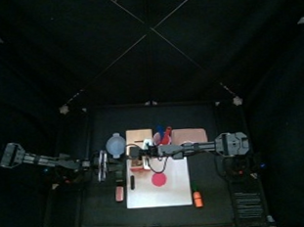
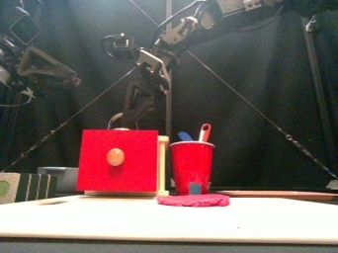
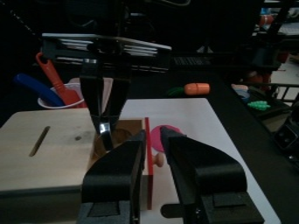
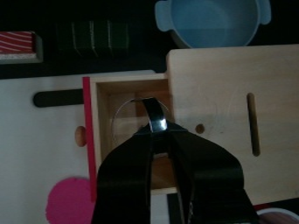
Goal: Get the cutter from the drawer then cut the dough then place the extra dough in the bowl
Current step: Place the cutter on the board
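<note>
Gaping, left end effector (image 3: 155, 150) faces one wooden box (image 3: 59, 157); right end effector (image 4: 152, 124) clamps one cutter (image 4: 128, 112).

The booth is dim, and its black curtains (image 1: 147, 47) swallow most of the light. From above, the white board (image 1: 173, 194) is the one bright patch. The red drawer front (image 2: 117, 161) and red cup (image 2: 193, 166) are lit squarely from the front and look vivid. Inside the drawer it is shadowed: the cutter (image 4: 131, 114) shows only as a faint glint, and the right claw (image 4: 153, 118) as a black silhouette. The left claw (image 3: 156, 138) looms dark and soft.
</note>
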Robot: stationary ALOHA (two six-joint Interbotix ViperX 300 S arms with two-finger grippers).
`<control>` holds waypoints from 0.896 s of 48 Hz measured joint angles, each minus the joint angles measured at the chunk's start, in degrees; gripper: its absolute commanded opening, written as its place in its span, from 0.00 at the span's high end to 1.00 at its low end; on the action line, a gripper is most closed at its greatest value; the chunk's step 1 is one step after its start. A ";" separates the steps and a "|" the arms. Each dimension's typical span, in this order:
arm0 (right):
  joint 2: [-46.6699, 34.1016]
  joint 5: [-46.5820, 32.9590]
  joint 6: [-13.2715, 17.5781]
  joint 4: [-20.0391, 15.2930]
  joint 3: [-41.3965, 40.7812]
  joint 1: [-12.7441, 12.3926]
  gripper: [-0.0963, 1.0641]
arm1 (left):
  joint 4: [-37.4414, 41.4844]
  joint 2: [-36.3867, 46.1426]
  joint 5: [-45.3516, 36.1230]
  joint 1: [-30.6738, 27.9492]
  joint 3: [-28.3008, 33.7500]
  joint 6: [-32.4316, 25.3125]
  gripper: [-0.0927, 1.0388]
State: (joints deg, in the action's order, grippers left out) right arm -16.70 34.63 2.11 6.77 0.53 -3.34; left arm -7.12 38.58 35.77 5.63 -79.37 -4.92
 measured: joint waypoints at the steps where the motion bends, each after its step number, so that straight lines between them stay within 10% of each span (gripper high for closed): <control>1: 0.00 -0.18 0.00 -0.09 0.00 0.00 0.48 | 0.09 -0.09 0.00 0.00 0.09 0.00 0.35; 43: -0.70 -3.16 -0.09 -2.90 -1.58 0.97 0.49 | -3.16 0.00 0.09 -0.26 -0.88 -0.09 0.35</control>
State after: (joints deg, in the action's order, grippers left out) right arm -17.40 31.46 2.02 3.87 -1.05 -2.37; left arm -10.28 38.58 35.86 5.36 -80.24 -5.01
